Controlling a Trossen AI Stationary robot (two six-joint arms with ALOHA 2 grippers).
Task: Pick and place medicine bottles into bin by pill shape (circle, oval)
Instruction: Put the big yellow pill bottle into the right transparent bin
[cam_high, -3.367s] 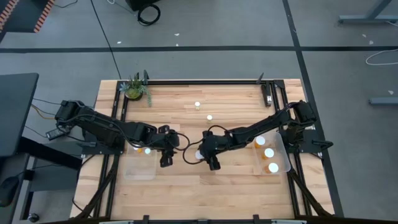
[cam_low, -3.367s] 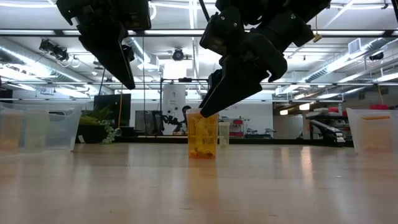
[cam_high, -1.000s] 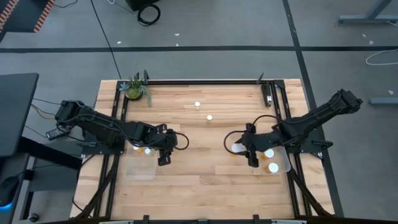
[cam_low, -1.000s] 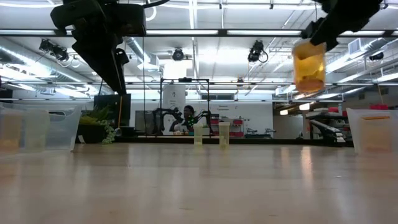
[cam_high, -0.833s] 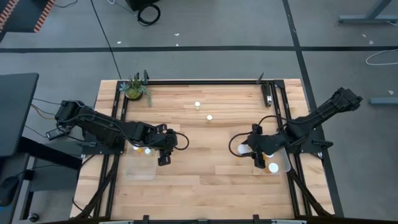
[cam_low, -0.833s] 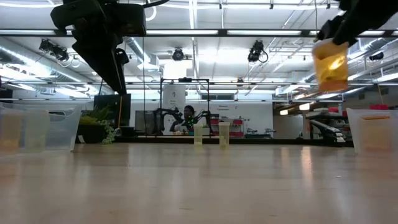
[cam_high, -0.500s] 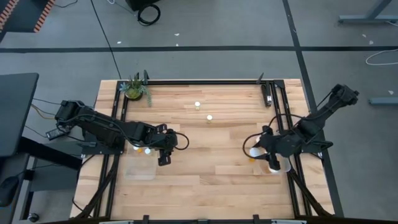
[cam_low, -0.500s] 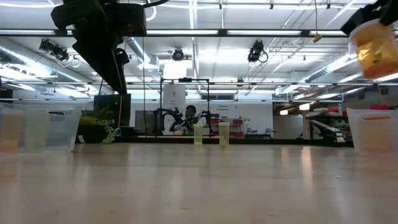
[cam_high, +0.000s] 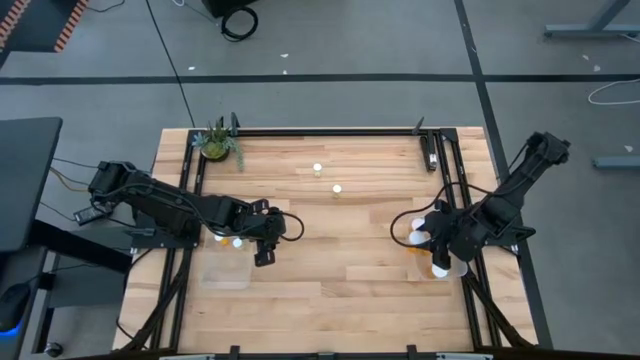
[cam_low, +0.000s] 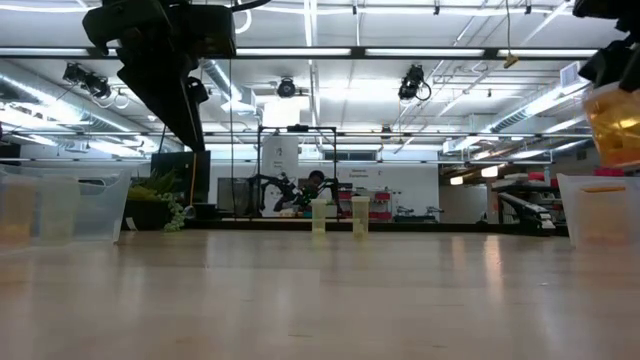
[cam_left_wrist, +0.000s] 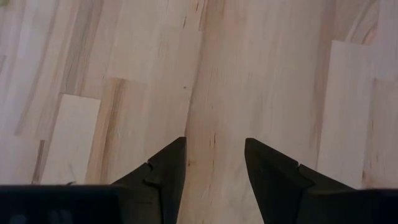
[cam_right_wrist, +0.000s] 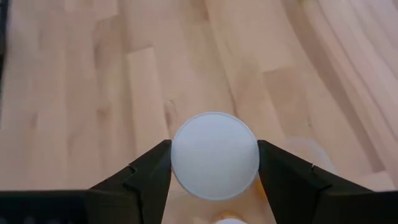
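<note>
Since the earlier pictures the right hand is carrying a medicine bottle away from the middle of the worktop and is now hanging over the clear bin at the right edge. Its two fingers are pressing on both sides of the bottle's round white cap, so this hand is grasping the bottle. In the low view the amber body of the bottle is showing high in the air, above the right bin and not touching it.

Another white-capped bottle is lying in this bin, just beside the right hand and partly under it.

The left hand is waiting above the worktop, at the same place as before. Its fingers are standing apart with only bare wood between them, so it is released and holding nothing. Two bottles are sitting in the left bin, just behind this hand.

Two more bottles are standing upright on the far part of the worktop, well apart from both hands. A small green plant is standing at the far left corner.
</note>
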